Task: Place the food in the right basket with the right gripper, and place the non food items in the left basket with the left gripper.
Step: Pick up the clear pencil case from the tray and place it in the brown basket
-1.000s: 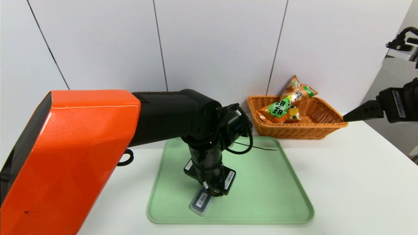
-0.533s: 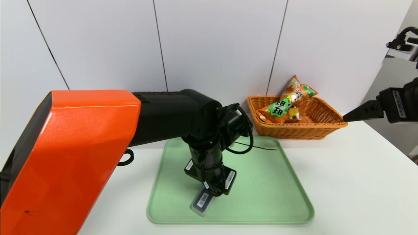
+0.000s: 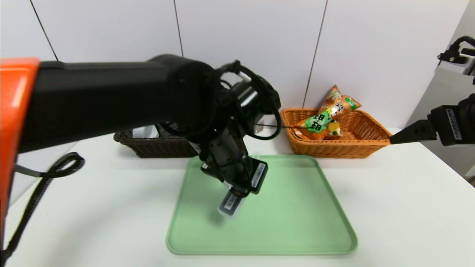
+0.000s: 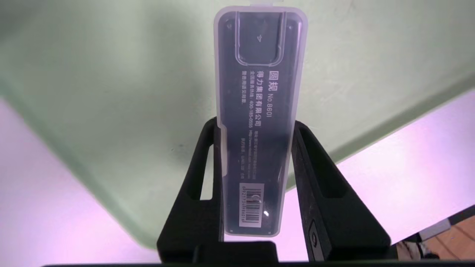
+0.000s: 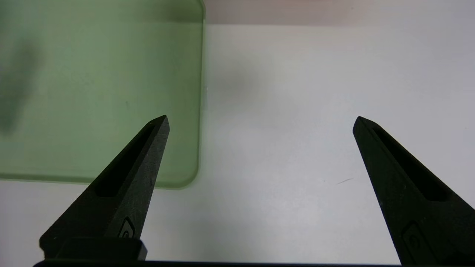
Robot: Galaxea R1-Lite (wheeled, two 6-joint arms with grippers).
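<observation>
Up close, left gripper [image 4: 256,129] fingers clamped on grey case [image 4: 259,111], right gripper [image 5: 259,118] fingers apart, baskets only overhead.

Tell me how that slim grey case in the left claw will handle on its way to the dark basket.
The slim grey case keeps a straight shape between the left gripper fingers, so it is probably stiff. Its clear plastic shell looks smooth, so it may slip. Most of its length juts past the fingertips over the green tray, so it could pivot if swung fast.
</observation>
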